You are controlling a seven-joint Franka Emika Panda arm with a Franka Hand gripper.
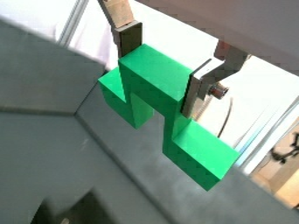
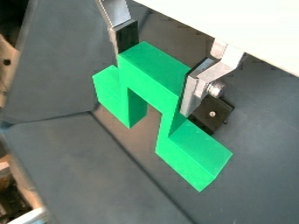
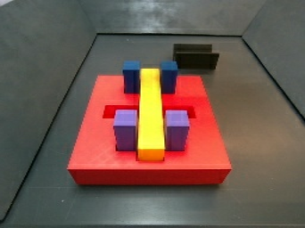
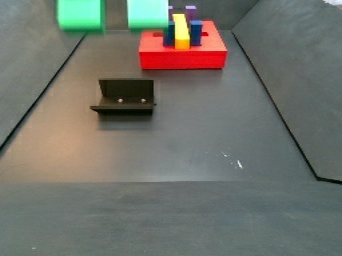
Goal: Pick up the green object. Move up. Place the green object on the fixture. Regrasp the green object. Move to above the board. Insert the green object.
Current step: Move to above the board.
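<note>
Dark grey floor (image 4: 174,150) with sloping grey walls fills both side views, and it lies well below me in both wrist views. My gripper (image 1: 170,66) sits high above that floor, and my two silver fingers (image 1: 126,37) pinch the green object (image 1: 158,101) across its upper lobe, one pad on each flank. Its stepped lobes hang below my fingertips, one reaching toward the floor, and nothing else touches it. From the other wrist camera the same grasp shows: my gripper (image 2: 163,61) is clamped on the green object (image 2: 152,109), clear of the ground.

Only the green object (image 4: 107,13) shows at the top edge of a side view, as two bright patches high over the far end of the floor; my fingers are out of frame there.

On the floor, the fixture (image 4: 124,97) stands alone, well apart from the board (image 4: 183,53). Seen from the other side, the board (image 3: 107,151) carries a long yellow bar (image 3: 150,111) down its middle, with purple blocks (image 3: 127,129) flanking it near one end and blue blocks (image 3: 131,74) at the other. The fixture (image 3: 197,56) sits beyond it, near the back wall.
</note>
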